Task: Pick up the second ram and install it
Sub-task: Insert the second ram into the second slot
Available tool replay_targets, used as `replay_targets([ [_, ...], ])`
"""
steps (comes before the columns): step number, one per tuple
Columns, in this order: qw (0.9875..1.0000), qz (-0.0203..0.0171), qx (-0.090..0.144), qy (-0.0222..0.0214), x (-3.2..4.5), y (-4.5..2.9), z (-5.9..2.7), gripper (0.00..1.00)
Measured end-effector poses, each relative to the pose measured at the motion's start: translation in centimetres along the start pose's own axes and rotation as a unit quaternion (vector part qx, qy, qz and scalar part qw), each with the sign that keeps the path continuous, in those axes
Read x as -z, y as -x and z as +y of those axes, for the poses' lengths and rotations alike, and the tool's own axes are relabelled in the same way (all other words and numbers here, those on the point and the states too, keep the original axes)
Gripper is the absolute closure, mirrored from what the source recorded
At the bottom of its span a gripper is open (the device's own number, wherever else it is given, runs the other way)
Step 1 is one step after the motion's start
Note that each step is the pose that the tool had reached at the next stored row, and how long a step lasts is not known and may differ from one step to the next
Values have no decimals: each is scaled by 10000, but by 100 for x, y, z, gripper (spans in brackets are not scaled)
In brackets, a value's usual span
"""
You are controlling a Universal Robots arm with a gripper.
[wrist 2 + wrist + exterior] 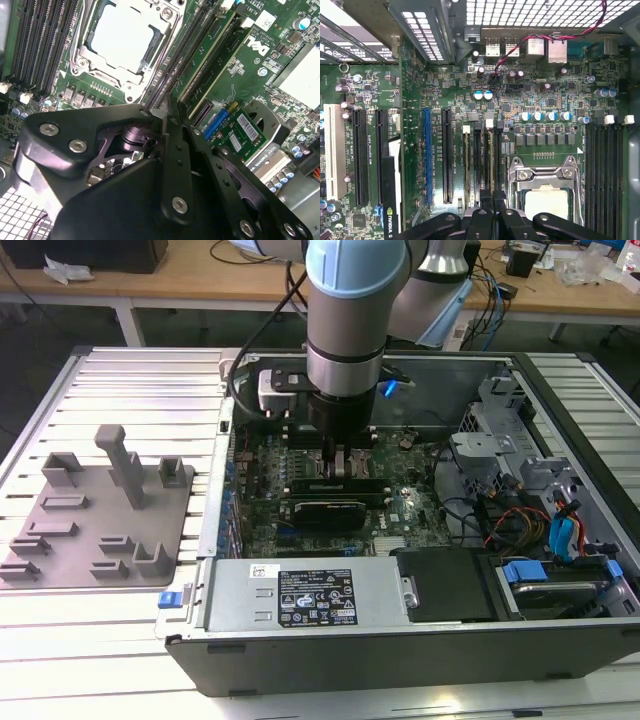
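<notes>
Pincer (167, 117) presses the second ram (172, 80) into its slot beside the processor (122, 37).

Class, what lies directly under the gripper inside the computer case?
Under the gripper lie the motherboard's memory slots, beside the processor socket. The gripper's own body covers whatever sits at its tips.

One arm (345, 330), one gripper (341, 455), inside one open case (400, 640). One motherboard (540, 100), one processor (122, 35). One grey plate (100, 505) beside the case. One graphics card (322, 512). Four silver-topped capacitors (545, 116) in a row in the first wrist view. Two ram sticks (212, 47) seated side by side beside the processor in the second wrist view.
</notes>
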State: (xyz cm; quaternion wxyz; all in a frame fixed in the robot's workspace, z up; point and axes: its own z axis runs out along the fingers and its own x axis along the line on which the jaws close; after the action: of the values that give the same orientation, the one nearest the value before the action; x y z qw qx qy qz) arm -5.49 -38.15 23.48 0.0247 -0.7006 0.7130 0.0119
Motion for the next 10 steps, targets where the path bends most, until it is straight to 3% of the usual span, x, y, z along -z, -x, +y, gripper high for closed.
replay_targets([
  [7,10000,-11,0,-1,-37,-2,0,91],
  [10,10000,-12,-7,-3,-13,0,0,91],
])
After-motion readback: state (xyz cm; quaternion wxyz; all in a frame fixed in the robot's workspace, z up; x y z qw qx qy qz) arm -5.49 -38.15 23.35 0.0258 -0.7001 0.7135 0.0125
